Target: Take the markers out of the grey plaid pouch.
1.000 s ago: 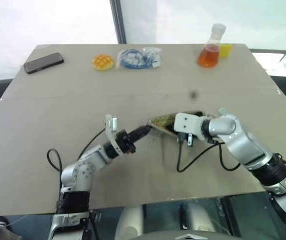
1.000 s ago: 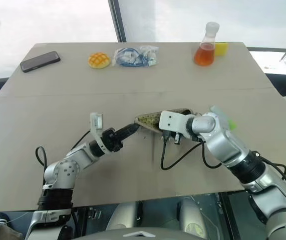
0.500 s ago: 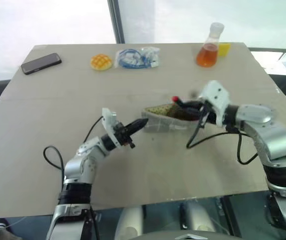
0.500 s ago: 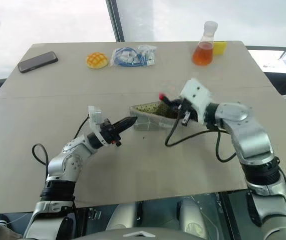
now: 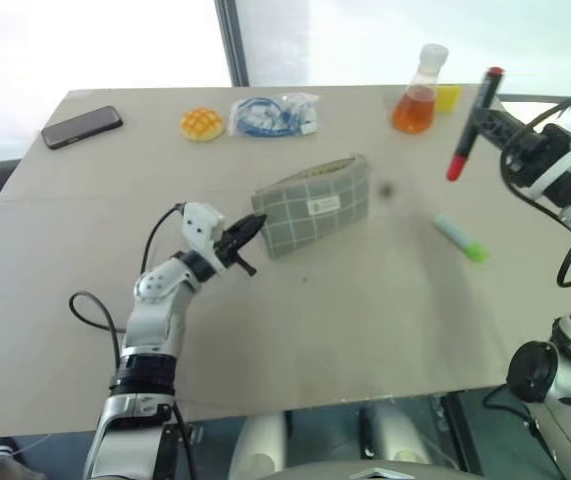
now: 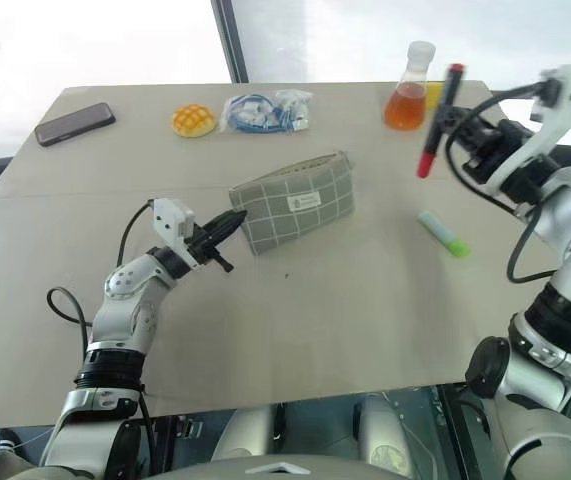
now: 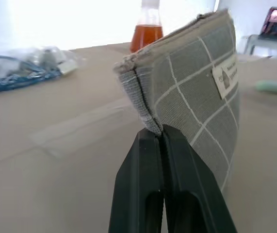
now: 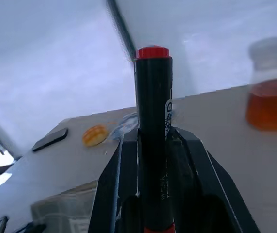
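While my left gripper (image 5: 253, 226) pinches the near corner of the grey plaid pouch (image 5: 313, 205) between fully closed fingers, the pouch stands tilted on its long edge near the middle of the desk (image 5: 295, 330), its small white label facing me. Seen from my left wrist, the two black fingers (image 7: 145, 160) meet right at the stitched seam of that corner, with no gap between them.

Raised high over the right side of the desk, my right gripper (image 5: 481, 118) clamps the black marker (image 5: 473, 122) around its middle, its fingers drawn in tight against the barrel. That marker hangs clear of the desk, tilted a little from upright, with one red end up and another red end below the gripper. From my right wrist, the black barrel (image 8: 153, 52) stands straight up between the fingers.

Lying flat on the desk to the right of the pouch and well apart from it is the mint-green marker (image 5: 461, 239). Along the far edge sit a black phone (image 5: 86, 125), a yellow bun-shaped toy (image 5: 204, 124), a clear bag of blue cable (image 5: 275, 114) and a flask of orange liquid (image 5: 418, 97), with a small yellow thing (image 5: 450, 98) just beside the flask.
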Motion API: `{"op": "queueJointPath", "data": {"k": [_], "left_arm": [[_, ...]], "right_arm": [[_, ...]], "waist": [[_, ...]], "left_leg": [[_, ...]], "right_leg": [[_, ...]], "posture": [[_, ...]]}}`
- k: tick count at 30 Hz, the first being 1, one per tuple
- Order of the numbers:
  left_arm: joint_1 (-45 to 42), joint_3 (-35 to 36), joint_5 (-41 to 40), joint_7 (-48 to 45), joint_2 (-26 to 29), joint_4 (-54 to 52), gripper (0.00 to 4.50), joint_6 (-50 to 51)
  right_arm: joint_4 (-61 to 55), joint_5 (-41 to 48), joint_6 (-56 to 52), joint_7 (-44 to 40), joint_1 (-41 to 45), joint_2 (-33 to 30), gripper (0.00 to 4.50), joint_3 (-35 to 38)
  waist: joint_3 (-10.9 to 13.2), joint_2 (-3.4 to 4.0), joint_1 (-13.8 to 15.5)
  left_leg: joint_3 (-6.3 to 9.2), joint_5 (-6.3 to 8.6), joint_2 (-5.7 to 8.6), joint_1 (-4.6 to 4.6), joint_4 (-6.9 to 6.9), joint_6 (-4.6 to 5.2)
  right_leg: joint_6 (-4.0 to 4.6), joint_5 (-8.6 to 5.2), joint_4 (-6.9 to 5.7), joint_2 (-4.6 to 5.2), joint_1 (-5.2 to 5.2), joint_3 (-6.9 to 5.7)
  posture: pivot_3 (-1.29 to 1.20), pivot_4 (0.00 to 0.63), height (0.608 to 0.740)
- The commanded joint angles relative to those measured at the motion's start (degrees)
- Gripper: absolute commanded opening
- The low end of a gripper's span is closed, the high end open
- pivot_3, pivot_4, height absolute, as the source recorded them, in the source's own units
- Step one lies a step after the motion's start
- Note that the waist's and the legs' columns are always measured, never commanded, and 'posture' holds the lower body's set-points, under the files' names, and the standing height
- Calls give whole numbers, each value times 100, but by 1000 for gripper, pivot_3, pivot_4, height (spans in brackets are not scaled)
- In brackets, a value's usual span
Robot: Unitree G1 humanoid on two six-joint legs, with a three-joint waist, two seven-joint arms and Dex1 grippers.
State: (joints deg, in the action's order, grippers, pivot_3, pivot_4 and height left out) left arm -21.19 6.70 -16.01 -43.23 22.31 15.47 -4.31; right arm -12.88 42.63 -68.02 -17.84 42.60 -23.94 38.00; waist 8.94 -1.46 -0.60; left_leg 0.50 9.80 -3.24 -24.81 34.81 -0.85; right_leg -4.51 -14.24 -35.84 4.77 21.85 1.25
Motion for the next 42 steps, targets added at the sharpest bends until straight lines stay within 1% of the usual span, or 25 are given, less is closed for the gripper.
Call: {"op": "queueJointPath", "data": {"k": [1,3,4,6,9,14,15,16,17,18,21,24,26,28,30,33,34,37,40,42], "left_arm": [[-138,56,333,354,73,63,0,-454],[-156,42,395,388,91,99,0,-579],[-145,15,405,322,113,102,0,-675],[-120,-22,418,266,141,98,0,-797],[-71,-61,427,163,199,97,0,-938],[46,-15,419,123,273,48,0,-1071],[81,-10,436,113,308,44,0,-1121],[114,-3,435,105,339,37,0,-1157],[140,19,455,122,385,44,0,-1208],[156,40,464,121,435,61,0,-1269],[128,147,577,104,710,265,0,-1677],[-20,231,745,39,1122,711,0,-2228],[-178,262,907,17,1441,1129,0,-2737],[-540,281,1190,196,1836,1813,0,-3286],[-954,219,1483,391,2075,2403,0,-3707],[-1679,86,1848,761,2202,3168,0,-3999],[-1935,52,1983,919,2246,3360,0,-4120],[-2540,-19,2432,1545,2432,3688,0,-4550],[-2691,-154,2528,1612,2498,3852,0,-5012],[-2448,-326,2342,1194,2374,3924,0,-5200]], "right_arm": [[565,-1158,861,8,-646,-910,242,-962],[913,-1841,1472,-181,-1120,-1411,242,-1740],[1323,-2251,1905,-270,-1306,-1626,242,-2159],[2015,-2823,2612,-432,-1476,-1893,242,-2746],[2828,-3294,3258,-646,-1336,-1972,242,-3275],[3747,-3641,3690,-1002,-988,-1854,242,-3714],[3845,-3666,3738,-1096,-939,-1822,722,-3766],[3910,-3673,3771,-1166,-899,-1785,1334,-3788],[3908,-3661,3775,-1235,-882,-1751,1505,-3797],[3878,-3661,3777,-1289,-879,-1728,2090,-3797],[3369,-3530,3677,-1289,-956,-1659,3462,-3571],[2316,-3206,3597,-1543,-1202,-1720,3462,-3325],[1372,-2838,3521,-1788,-1439,-1727,3462,-3164],[-5,-2214,3164,-2089,-1764,-1709,3462,-3086],[-836,-1844,2740,-2044,-1933,-1583,3462,-3118],[-1325,-1817,2494,-1798,-2034,-1412,3462,-3349],[-1387,-1871,2484,-1734,-2048,-1374,3462,-3426],[-1533,-1901,2472,-1712,-2086,-1364,3462,-3535],[-1922,-1835,2326,-1755,-2320,-1462,3462,-3606],[-2253,-1739,2179,-1787,-2623,-1505,3462,-3647]], "waist": [[0,-1,21],[0,-1,40],[0,-1,34],[2,2,10],[11,19,-39],[11,16,-28],[10,16,-30],[10,15,-26],[10,15,-25],[11,16,-22],[10,15,-36],[12,17,-32],[13,18,-7],[13,18,1],[12,11,45],[11,5,112],[11,3,131],[21,-13,150],[25,-19,140],[22,-16,143]], "left_leg": [[-1,0,1,0,-2,0],[0,2,5,-4,-5,4],[-3,4,5,-4,-6,7],[-10,7,6,-3,-6,11],[-23,7,6,1,-6,11],[-18,6,2,5,3,11],[-18,6,2,5,6,11],[-20,6,2,5,7,11],[-19,6,2,4,7,11],[-19,6,2,4,7,11],[-16,7,-2,4,3,10],[-18,7,-4,7,-3,10],[-16,6,-4,3,-6,10],[-17,7,-4,-2,-11,9],[-15,7,-4,-6,-13,9],[-11,7,-4,-5,-11,9],[-13,7,-2,-5,-5,8],[-22,7,0,-7,4,8],[-22,7,-1,-11,4,7],[-22,7,-1,-10,-5,7]], "right_leg": [[0,0,1,0,0,1],[-5,0,5,1,0,1],[-10,0,7,2,0,3],[-19,1,9,2,1,10],[-22,1,7,1,6,22],[-26,3,6,-6,0,22],[-19,0,6,-6,-1,23],[-19,-1,7,-5,-2,24],[-17,-1,7,-5,-2,24],[-18,-1,7,-5,-2,24],[-20,0,6,-10,0,23],[-20,0,3,-12,4,23],[-27,4,1,-11,8,22],[-30,6,2,-10,15,21],[-30,6,3,-9,17,17],[-28,5,3,-8,13,10],[-16,-3,4,-5,11,10],[-12,-5,4,1,11,11],[-27,4,1,0,16,11],[-32,7,1,0,17,11]], "posture": [[0,150,740],[0,150,740],[0,150,740],[0,150,740],[0,150,740],[0,150,740],[0,150,740],[0,150,740],[0,150,740],[0,150,740],[0,150,740],[0,150,740],[0,150,740],[0,150,740],[0,150,740],[0,150,740],[0,150,740],[0,150,740],[0,150,740],[0,150,740]]}}
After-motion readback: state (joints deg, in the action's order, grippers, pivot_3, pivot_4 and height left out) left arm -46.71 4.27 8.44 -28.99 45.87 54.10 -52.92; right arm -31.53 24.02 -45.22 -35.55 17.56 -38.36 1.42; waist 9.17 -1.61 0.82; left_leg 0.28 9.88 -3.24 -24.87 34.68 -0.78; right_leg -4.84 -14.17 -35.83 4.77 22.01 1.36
